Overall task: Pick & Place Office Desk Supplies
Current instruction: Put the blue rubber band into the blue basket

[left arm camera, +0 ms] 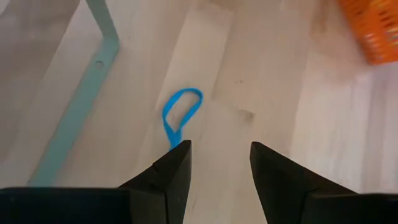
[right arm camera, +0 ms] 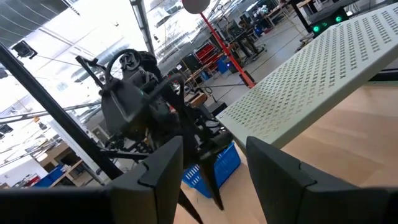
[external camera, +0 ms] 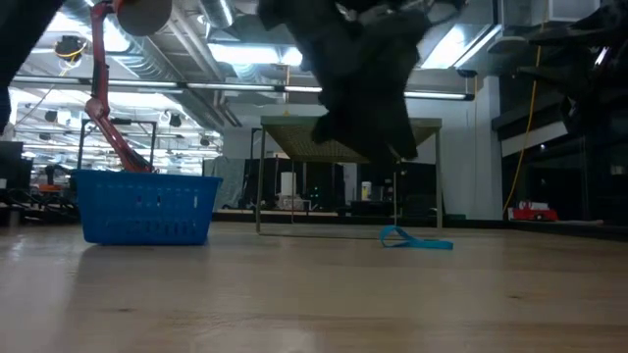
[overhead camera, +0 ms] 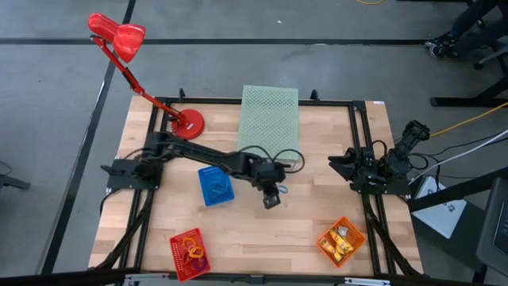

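A thin blue loop (left arm camera: 181,114) lies flat on the wooden table, also seen in the low view as the blue loop (external camera: 416,238), beside a leg of the pale green perforated box (overhead camera: 270,119). My left gripper (left arm camera: 221,158) hangs open above the table, just short of the loop, with nothing between its fingers; it is near the table's middle (overhead camera: 271,199). The loop's near end is hidden behind one fingertip (left arm camera: 177,163). My right gripper (right arm camera: 217,165) stands open and idle at the table's right side (overhead camera: 349,165).
A blue mesh basket (overhead camera: 216,188) stands left of my left gripper. A red basket (overhead camera: 190,253) and an orange basket (overhead camera: 341,240), both with small items inside, sit near the front edge. A red desk lamp (overhead camera: 186,121) stands at the far left.
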`<action>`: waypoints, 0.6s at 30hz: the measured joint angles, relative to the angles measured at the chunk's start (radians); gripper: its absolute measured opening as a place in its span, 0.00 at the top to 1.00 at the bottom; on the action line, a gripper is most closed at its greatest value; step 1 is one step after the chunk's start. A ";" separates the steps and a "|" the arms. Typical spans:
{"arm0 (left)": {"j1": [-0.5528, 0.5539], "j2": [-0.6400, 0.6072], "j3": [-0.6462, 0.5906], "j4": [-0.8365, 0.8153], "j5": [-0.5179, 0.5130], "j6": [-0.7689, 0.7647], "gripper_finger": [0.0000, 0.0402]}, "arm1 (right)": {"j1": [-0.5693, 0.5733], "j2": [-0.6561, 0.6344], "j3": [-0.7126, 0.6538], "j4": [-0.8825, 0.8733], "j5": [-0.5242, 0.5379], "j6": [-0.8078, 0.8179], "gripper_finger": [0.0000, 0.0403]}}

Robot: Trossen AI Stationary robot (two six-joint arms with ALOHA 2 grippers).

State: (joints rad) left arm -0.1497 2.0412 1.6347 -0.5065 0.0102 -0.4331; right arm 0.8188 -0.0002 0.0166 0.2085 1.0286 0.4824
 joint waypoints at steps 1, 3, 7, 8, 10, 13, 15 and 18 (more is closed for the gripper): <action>0.000 0.026 0.033 -0.028 -0.004 0.000 0.60 | 0.000 0.000 0.000 0.000 0.000 0.000 0.56; -0.001 0.068 0.085 -0.065 -0.016 -0.009 0.60 | 0.000 0.000 0.000 0.000 0.000 0.000 0.56; -0.005 0.124 0.137 -0.110 -0.049 -0.028 0.60 | 0.000 0.000 0.000 -0.001 0.000 -0.001 0.56; -0.004 0.129 0.137 -0.112 -0.048 -0.038 0.60 | 0.000 0.000 0.000 -0.001 0.000 -0.001 0.56; -0.004 0.137 0.139 -0.104 -0.048 -0.065 0.60 | 0.000 0.000 0.000 -0.003 0.000 -0.002 0.56; -0.004 0.138 0.137 -0.118 -0.056 -0.092 0.60 | 0.000 0.000 0.000 -0.010 0.000 -0.003 0.56; -0.006 0.138 0.138 -0.127 -0.097 -0.101 0.60 | 0.000 0.000 0.000 -0.015 0.000 -0.003 0.56; -0.006 0.138 0.138 -0.154 -0.127 -0.099 0.60 | 0.000 0.000 0.000 -0.025 0.000 -0.003 0.56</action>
State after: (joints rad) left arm -0.1562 2.1792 1.7725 -0.6602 -0.1165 -0.5320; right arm 0.8191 -0.0002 0.0166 0.1831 1.0290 0.4797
